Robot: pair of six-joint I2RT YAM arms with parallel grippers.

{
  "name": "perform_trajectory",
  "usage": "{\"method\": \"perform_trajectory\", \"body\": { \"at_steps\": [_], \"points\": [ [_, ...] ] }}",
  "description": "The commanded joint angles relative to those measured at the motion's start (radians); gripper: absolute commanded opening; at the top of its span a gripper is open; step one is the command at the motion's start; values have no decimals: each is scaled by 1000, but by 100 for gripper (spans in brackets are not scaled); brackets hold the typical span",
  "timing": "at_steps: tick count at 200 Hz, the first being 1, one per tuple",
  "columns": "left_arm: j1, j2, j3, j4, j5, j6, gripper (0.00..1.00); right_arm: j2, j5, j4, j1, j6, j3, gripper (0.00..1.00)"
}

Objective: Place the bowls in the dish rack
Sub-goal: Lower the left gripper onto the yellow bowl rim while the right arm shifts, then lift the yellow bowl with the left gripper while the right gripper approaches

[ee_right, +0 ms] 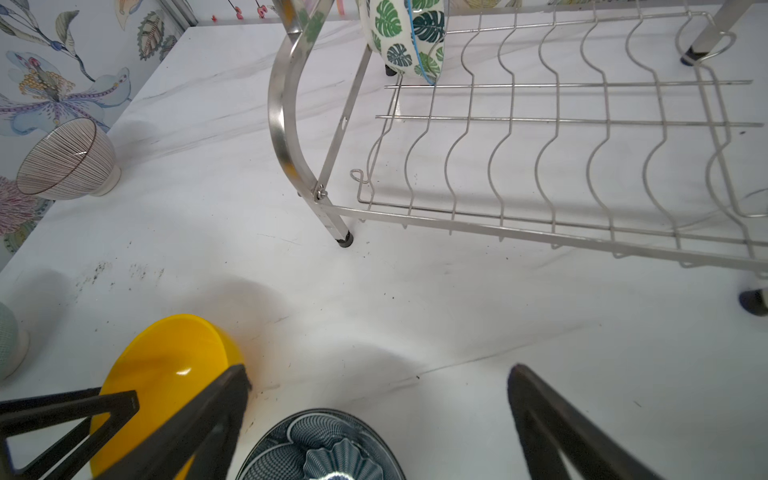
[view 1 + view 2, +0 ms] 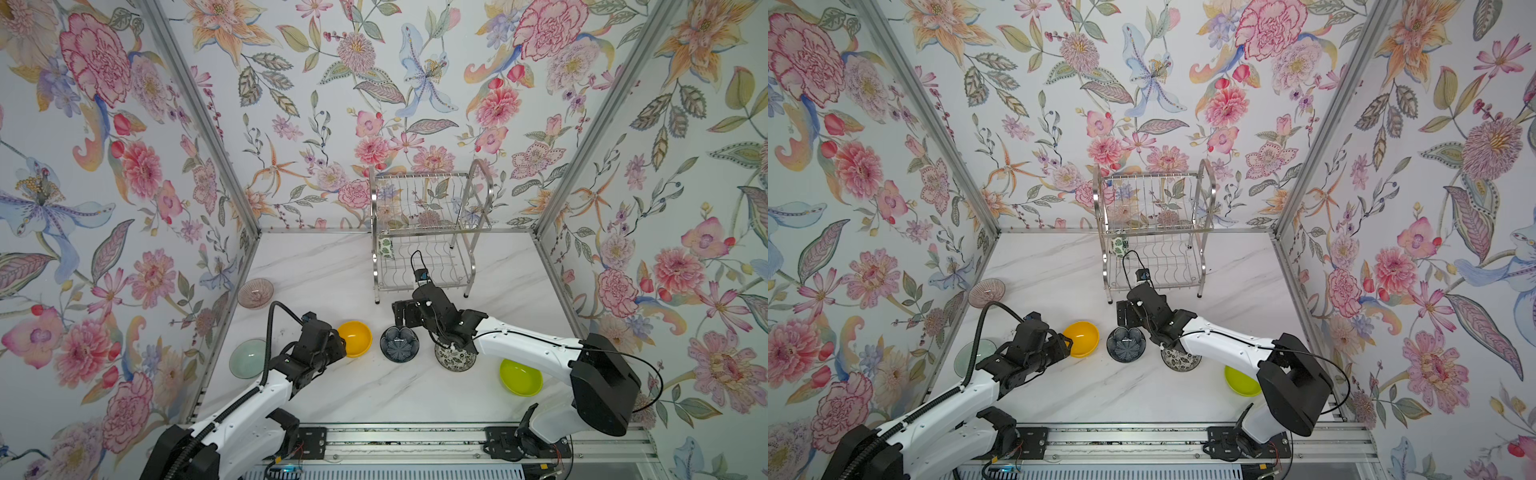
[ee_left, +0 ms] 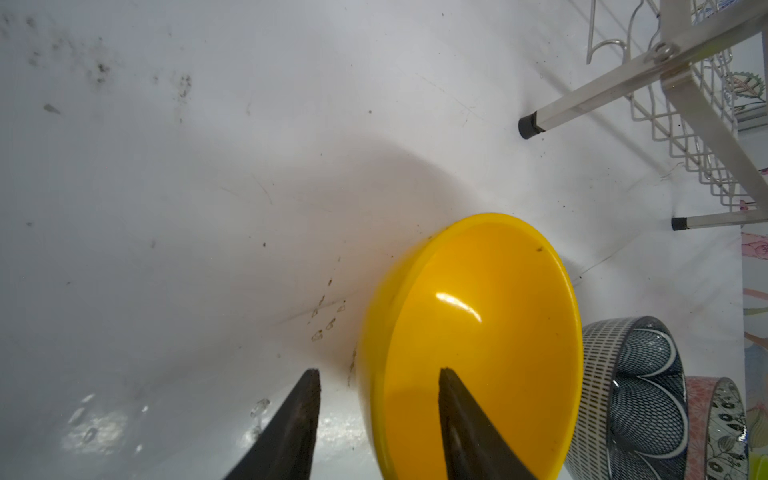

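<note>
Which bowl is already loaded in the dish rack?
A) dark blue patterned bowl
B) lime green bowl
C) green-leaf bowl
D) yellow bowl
C: the green-leaf bowl stands on edge at one end of the lower shelf of the dish rack.

Enclosure of three papered sides: back wall (image 2: 374,83), left wall (image 2: 83,187) and right wall (image 2: 685,187), all in a floral print of pink, orange and blue blooms on a pale ground. Bare aluminium posts (image 2: 199,112) stand at both rear corners. The table (image 2: 324,257) is white, marble-look, grey-veined and glossy. Dark specks (image 3: 99,68) mark its surface. An aluminium rail (image 2: 415,432) runs along the front edge. Lighting is even, with soft shadows.
</note>
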Motion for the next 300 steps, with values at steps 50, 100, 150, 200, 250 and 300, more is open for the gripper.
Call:
{"method": "perform_trajectory", "body": {
  "at_steps": [50,100,150,200,250,300],
  "points": [
    [-8,27,12,24,-21,24,34,39,143,-55,-2,-30,76,99],
    [-8,75,-7,76,-5,41,28,-31,187,-35,-4,20,12,99],
    [-8,50,-28,140,-26,35,4,-38,216,-63,-16,55,12,99],
    [-8,45,44,140,-63,75,0,-96,210,-80,-45,150,1,99],
    [-32,70,170,122,-182,115,0,-178,96,-75,-131,269,-42,99],
    [-250,149,340,189,-568,254,0,-240,-72,-136,-289,445,-55,99]
  ]
}}
